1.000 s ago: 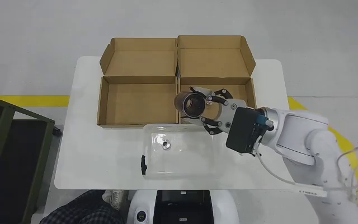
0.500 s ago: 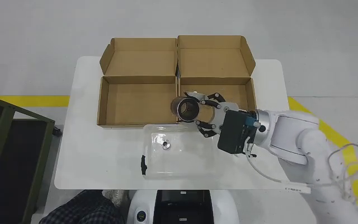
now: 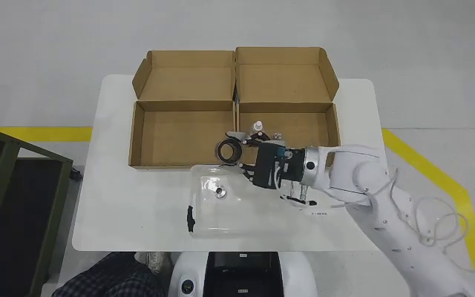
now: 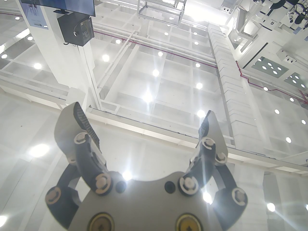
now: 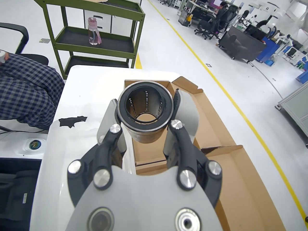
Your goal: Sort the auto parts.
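Linear bearing [image 5: 144,132] is in the right gripper [image 5: 145,105], clamped between both fingers [image 5: 186,111] around the outside of the sleeve. The open end points up, so you can look straight down the bore and see the rows of little balls inside.

From the top view, the bearing [image 3: 228,151] sits over the 4 o'clock corner of the left cardboard box [image 3: 178,141], right beside the wall it shares with the right cardboard box [image 3: 320,126]. It's held roughly upright with its mouth facing up. It's not touching the cardboard, just hanging above it. The right gripper [image 3: 239,152] comes in from the 3 o'clock side, high above the front edge of the right box.

Both boxes are open, flaps up, side by side on the 12 o'clock half of the white worktop [image 3: 111,193]. On the 6 o'clock side of them there's a clear plastic tray [image 3: 249,219] with a small silvery part [image 3: 220,191] in its 10 o'clock corner, well apart from the bearing.

Left gripper [image 4: 143,111] is pointed up at the ceiling, fingers spread wide, nothing in it.
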You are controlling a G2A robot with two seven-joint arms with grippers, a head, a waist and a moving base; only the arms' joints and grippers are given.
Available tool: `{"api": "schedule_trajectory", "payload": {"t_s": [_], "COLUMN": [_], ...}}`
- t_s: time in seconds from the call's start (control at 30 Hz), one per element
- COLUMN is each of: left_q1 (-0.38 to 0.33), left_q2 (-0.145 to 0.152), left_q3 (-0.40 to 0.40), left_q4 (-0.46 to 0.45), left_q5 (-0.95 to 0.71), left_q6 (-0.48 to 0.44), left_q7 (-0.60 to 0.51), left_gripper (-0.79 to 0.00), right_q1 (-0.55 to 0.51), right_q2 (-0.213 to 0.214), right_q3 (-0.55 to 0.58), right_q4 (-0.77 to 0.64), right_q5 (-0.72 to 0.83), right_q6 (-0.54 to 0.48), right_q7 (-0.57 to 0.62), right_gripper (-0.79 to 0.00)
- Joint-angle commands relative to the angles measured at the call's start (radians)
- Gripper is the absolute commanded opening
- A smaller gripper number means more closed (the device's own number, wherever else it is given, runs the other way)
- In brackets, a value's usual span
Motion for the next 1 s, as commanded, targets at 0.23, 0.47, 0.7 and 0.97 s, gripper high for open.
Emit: {"api": "schedule_trajectory", "payload": {"t_s": [0.23, 0.47, 0.7, 0.97], "left_q1": [0.0, 0.0, 0.0, 0.0], "left_q2": [0.0, 0.0, 0.0, 0.0], "left_q3": [0.0, 0.0, 0.0, 0.0], "left_q4": [0.0, 0.0, 0.0, 0.0], "left_q5": [0.0, 0.0, 0.0, 0.0], "left_q6": [0.0, 0.0, 0.0, 0.0], "left_q7": [0.0, 0.0, 0.0, 0.0], "left_gripper": [0.0, 0.0, 0.0, 0.0], "right_q1": [0.088, 0.144, 0.202, 0.258], "right_q2": [-0.037, -0.069, -0.109, -0.153], "right_q3": [-0.101, -0.17, -0.242, -0.303], "right_q4": [0.126, 0.228, 0.344, 0.465], "right_q5": [-0.011, -0.008, 0.009, 0.008], "right_q6": [0.05, 0.089, 0.121, 0.148], "right_q7": [0.018, 0.021, 0.015, 0.017], "right_gripper": [-0.785, -0.785, -0.785, -0.785]}}
